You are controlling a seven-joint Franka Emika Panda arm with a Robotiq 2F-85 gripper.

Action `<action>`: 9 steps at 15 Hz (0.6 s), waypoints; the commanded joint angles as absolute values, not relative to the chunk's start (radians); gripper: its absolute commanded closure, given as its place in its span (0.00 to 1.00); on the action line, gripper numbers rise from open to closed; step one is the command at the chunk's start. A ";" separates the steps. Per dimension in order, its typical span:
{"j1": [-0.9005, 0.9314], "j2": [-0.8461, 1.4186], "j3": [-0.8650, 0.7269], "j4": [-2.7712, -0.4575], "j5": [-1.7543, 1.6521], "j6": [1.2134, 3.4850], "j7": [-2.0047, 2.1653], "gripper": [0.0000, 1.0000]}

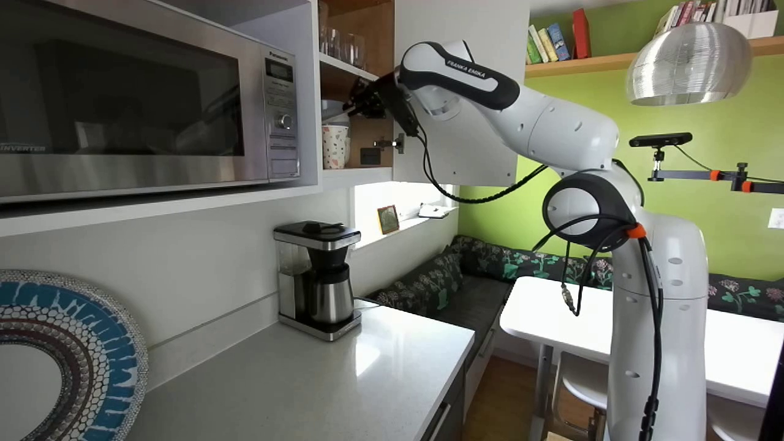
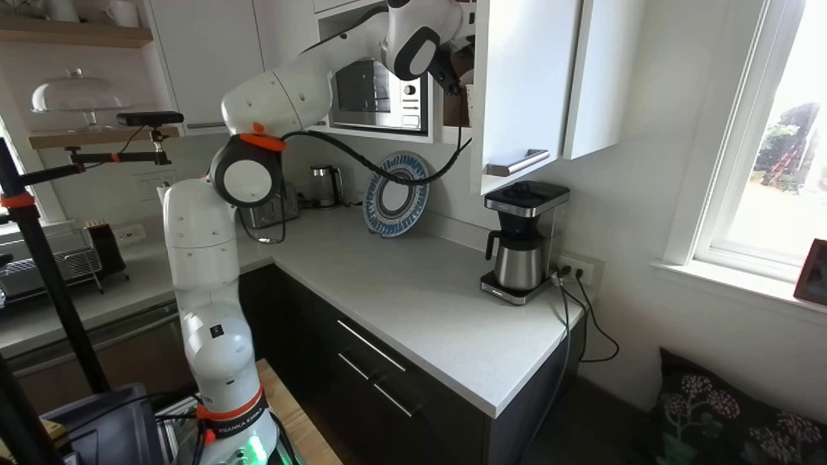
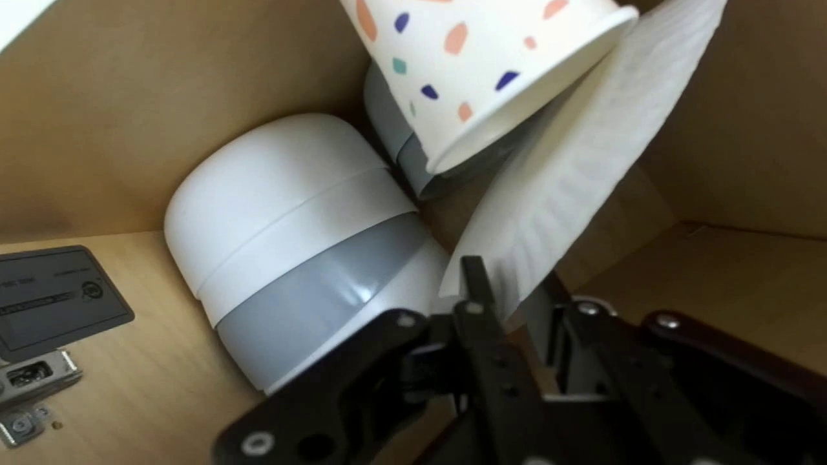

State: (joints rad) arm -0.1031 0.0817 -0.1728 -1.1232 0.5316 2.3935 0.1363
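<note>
Arching into the cupboard (image 1: 375, 133), the arm (image 1: 539, 125) has its fingers (image 3: 478, 287) at a ridged plate (image 3: 585, 165); whether gripping, I cannot tell.

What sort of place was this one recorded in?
Most likely a home kitchen: there is a microwave, a coffee maker stands on the counter, and a white table stands near a cushioned bench.

A white paper plate (image 3: 588, 155) with a finely fluted rim, seen at a steep angle in the wrist view, lies tilted just above the mouth of an upright terrazzo-patterned paper cup (image 3: 478, 64), its nearer part jutting past the cup, contact between them unclear.
</note>
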 commanded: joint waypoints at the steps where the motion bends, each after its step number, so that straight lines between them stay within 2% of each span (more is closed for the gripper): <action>1: -0.119 0.104 -0.178 -1.074 0.563 2.359 0.122 1.00; 9: -0.136 0.102 -0.174 -1.052 0.623 2.380 0.136 1.00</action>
State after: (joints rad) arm -0.1226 0.0880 -0.1728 -1.0852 0.5696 2.3924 0.1364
